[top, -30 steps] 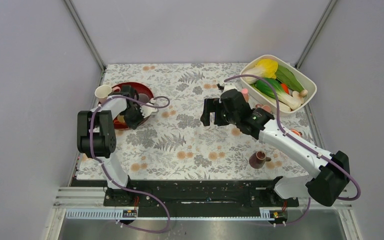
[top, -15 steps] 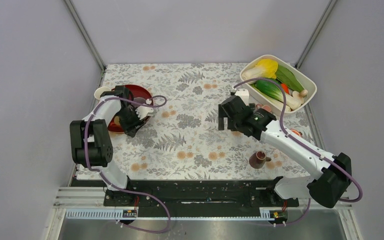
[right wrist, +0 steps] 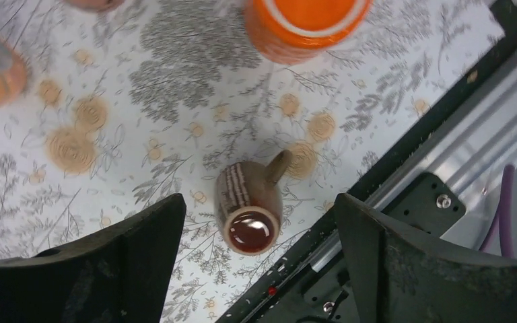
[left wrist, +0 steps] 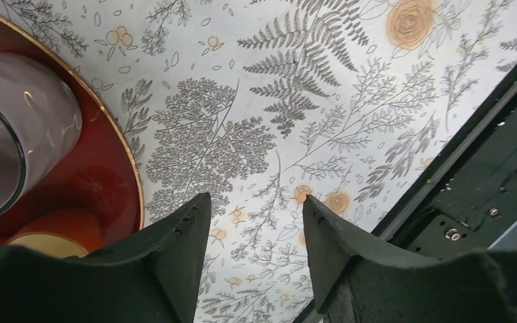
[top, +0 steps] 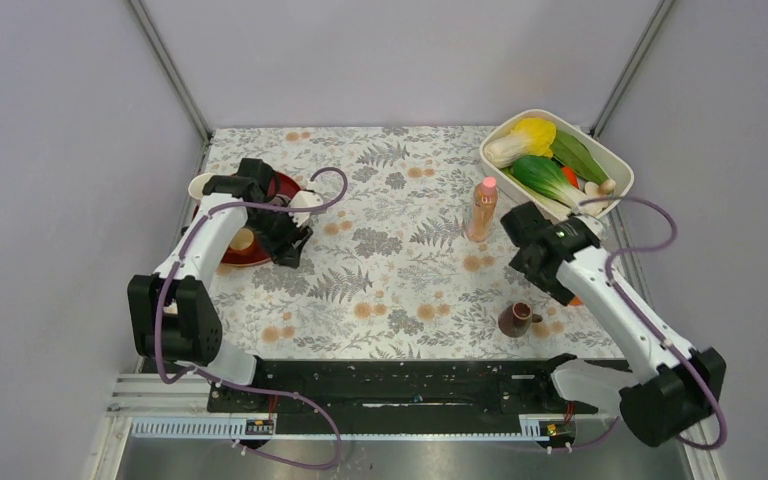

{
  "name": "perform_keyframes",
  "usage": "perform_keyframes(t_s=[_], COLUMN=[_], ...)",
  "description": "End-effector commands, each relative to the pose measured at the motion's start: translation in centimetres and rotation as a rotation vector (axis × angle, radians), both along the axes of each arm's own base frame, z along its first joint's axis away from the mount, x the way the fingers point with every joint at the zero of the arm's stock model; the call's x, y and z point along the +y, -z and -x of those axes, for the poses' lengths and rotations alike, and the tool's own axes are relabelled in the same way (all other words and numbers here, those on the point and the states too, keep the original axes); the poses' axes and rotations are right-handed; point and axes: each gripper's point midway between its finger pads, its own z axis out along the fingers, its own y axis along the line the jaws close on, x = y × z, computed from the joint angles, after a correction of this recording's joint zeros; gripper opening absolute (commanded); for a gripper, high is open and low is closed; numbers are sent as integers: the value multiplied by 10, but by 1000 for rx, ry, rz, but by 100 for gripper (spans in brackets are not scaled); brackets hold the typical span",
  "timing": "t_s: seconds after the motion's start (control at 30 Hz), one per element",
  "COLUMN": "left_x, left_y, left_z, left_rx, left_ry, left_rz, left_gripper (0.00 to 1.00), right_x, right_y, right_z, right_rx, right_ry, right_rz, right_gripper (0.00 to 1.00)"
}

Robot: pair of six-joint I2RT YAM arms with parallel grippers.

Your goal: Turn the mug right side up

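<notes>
The mug [left wrist: 23, 128] is pale pink and glossy. It shows at the left edge of the left wrist view, on the red tray [left wrist: 118, 182], with its rim as a dark line. How it stands I cannot tell. In the top view I cannot pick it out under the left arm. My left gripper [left wrist: 256, 198] [top: 288, 243] is open and empty. It hangs over the flowered cloth just beside the tray's rim, apart from the mug. My right gripper [right wrist: 259, 198] [top: 540, 265] is open above a small brown cup [right wrist: 249, 208] [top: 515, 320].
A small orange cup [left wrist: 54, 235] [top: 243, 238] sits on the tray, and a whitish cup [top: 198, 186] stands at its far left edge. A peach bottle [top: 483, 208] stands mid-table. A white tub [top: 622, 165] of vegetables is at the back right. An orange cup [right wrist: 303, 20] is near the right arm.
My left gripper has opened and shifted a little toward the tray's right rim. The right arm has drawn back to the right and nearer, uncovering the bottle.
</notes>
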Motion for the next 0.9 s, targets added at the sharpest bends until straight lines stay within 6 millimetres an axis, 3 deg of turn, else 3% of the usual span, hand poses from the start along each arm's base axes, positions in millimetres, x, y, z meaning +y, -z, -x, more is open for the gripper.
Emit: perform_keyframes(t_s=[0.0, 0.13, 0.43, 0.77, 0.87], left_x=[-21, -23, -21, -19, -19], left_y=[-24, -23, -22, -22, -22], left_z=[4, 7, 13, 12, 12], left_rx=[-18, -7, -12, -13, -10], left_ry=[-11, -14, -8, -13, -14], left_rz=[114, 122, 110, 100, 101], left_gripper=[56, 57, 57, 57, 57], right_x=[-26, -21, -7, 1, 0], right_y=[10, 37, 99, 125, 132], right_z=[29, 25, 31, 19, 20], right_rx=[-104, -148, -27, 12, 25], right_ry=[344, 494, 697, 691, 662], right_rz=[-151, -345, -480, -508, -495], right_gripper=[88, 80, 74, 61, 47])
